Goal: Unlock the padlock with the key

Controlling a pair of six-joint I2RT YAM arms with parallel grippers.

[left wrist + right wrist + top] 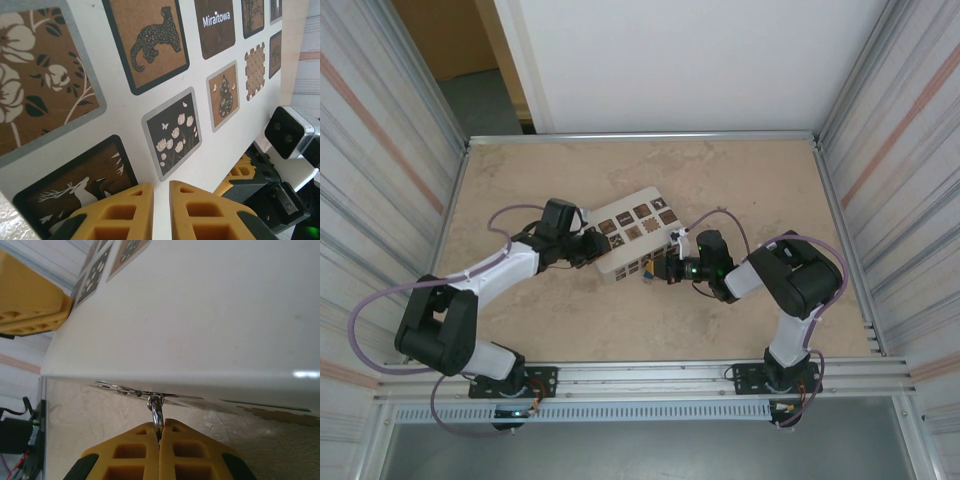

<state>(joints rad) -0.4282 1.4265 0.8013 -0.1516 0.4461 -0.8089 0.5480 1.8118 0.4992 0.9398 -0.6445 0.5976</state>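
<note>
At lower centre the right gripper (160, 424) pinches the tiny silvery metal key (155, 407), which looks light, stiff and slippery, best held flat by its wider head.

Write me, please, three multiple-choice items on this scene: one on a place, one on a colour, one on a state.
1. Where does the white box lie?
A. between the two grippers
B. against the far wall
C. on the near rail

2. What colour are the fingers of the right gripper?
A. blue
B. yellow
C. grey

3. How does the right gripper stand?
A. wide open
B. shut on nothing
C. shut on the key

Answers:
1 A: in the top view the left gripper and the right gripper flank the box.
2 B: they show yellow in the right wrist view.
3 C: the closed fingers pinch the silvery key.
</note>
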